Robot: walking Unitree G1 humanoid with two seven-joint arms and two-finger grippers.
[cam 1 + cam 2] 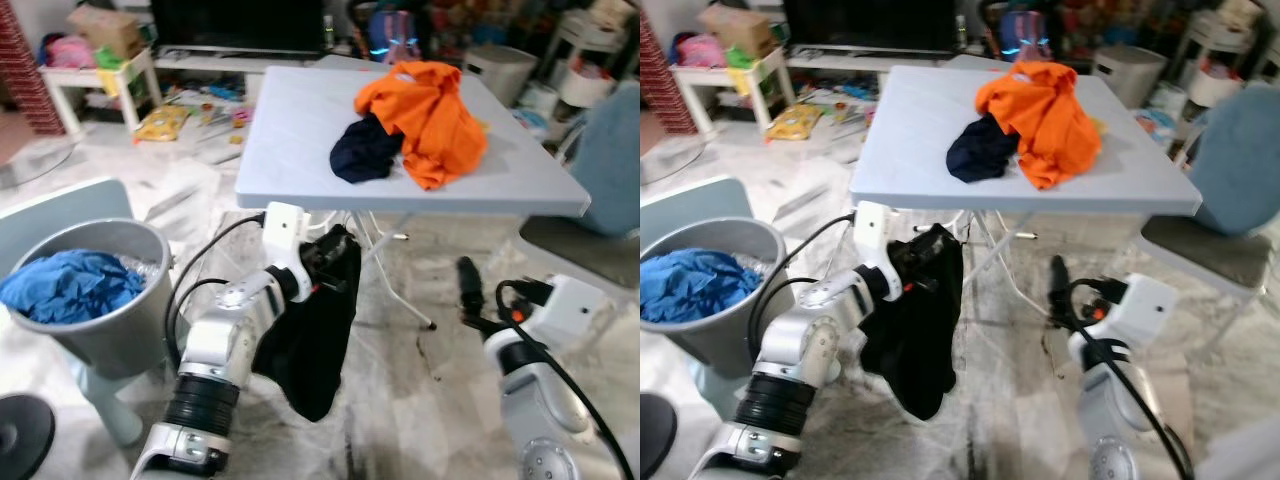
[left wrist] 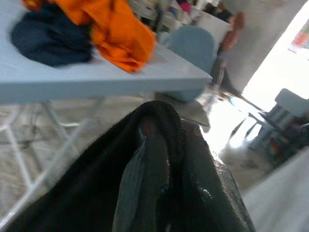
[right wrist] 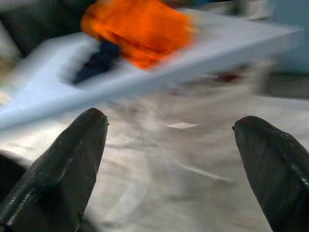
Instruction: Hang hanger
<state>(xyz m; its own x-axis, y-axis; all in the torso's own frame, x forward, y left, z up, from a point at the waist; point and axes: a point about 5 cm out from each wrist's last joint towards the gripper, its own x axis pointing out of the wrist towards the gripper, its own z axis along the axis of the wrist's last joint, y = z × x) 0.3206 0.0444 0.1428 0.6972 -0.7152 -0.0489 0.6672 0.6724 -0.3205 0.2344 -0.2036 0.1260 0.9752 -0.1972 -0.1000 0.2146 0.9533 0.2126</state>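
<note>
A black garment [image 1: 318,340] hangs from my left gripper [image 1: 325,258], which is shut on its top edge just below the front edge of the pale blue table [image 1: 300,130]. In the left wrist view the black cloth [image 2: 159,179] is pinched between the fingers, which are in view. My right gripper [image 1: 468,285] is raised over the floor to the right of the garment. It stands open, its two black fingertips [image 3: 63,174] wide apart with nothing between them. I cannot make out a hanger.
An orange garment [image 1: 425,115] and a dark navy one [image 1: 365,150] lie bunched on the table. A grey bucket [image 1: 120,330] holding blue cloth [image 1: 65,285] stands at my left. A blue chair [image 1: 1240,170] is at the right. Clutter lines the far wall.
</note>
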